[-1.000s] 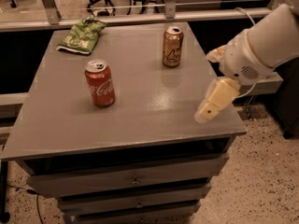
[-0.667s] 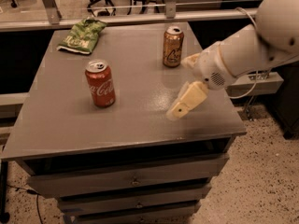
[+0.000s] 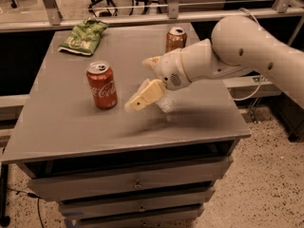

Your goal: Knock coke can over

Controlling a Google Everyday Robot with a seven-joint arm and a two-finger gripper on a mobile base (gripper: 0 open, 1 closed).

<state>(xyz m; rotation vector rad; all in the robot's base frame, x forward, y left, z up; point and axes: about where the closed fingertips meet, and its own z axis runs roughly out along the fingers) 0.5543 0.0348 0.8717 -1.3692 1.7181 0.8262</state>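
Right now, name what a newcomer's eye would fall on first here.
The big pale arm reaches in from the right, its gripper hovering open above the middle of the grey table. Just left of it the red coke can stands upright, untouched. Behind, an orange-tan can stands near the far edge and a green snack bag lies at the far left corner.
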